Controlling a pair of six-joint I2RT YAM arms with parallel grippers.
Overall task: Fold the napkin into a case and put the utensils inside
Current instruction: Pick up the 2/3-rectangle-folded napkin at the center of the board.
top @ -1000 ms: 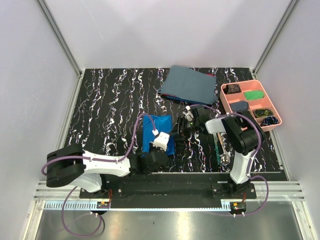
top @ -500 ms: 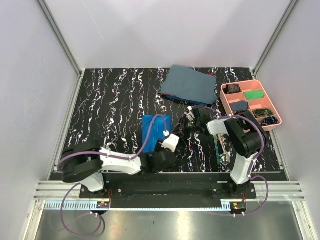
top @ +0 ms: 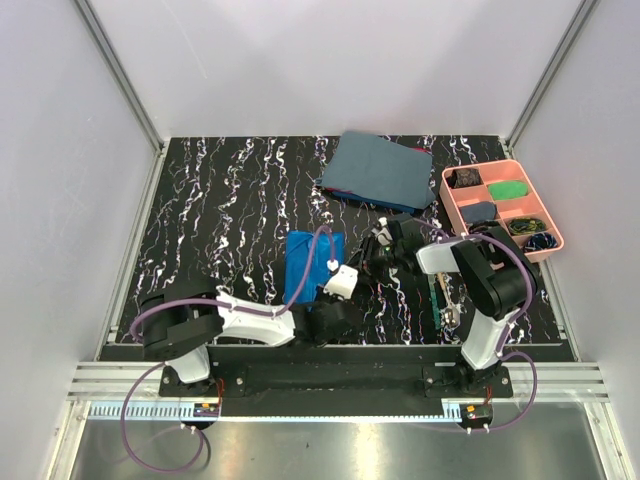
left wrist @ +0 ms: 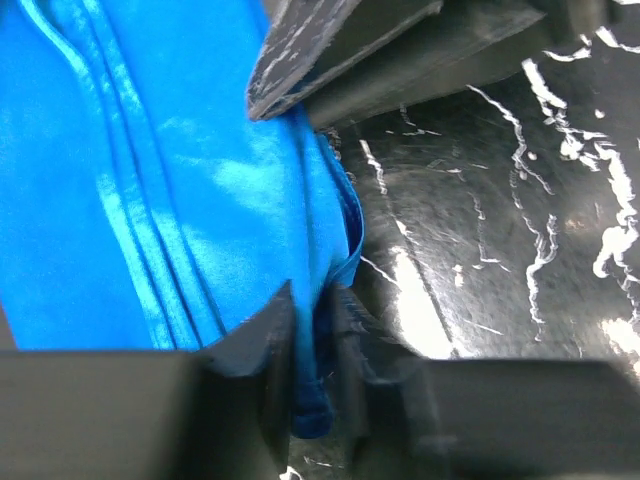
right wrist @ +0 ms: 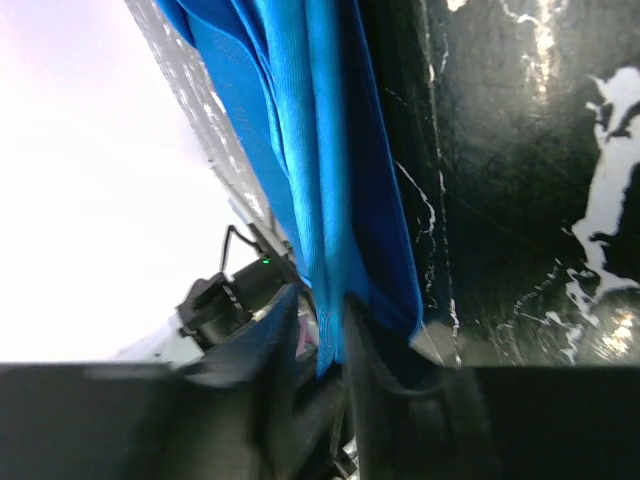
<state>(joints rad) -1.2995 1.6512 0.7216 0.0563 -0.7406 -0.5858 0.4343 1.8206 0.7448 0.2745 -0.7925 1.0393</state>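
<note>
I read this as mid-fold: napkin (top: 312, 265) lies narrow on the bench (top: 220, 200) near-left of the grey cloth (top: 378, 168), left end effector (left wrist: 310, 340) clamped on its layered edge and right end effector partly open around it, so next needs a synchronised carry-over before the utensils (top: 440, 295).

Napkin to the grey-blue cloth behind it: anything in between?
No. In the top view, only bare tabletop separates the napkin from the grey-blue cloth.

Black white-veined table (top: 220, 200); plain white walls (top: 330, 60) around.
</note>
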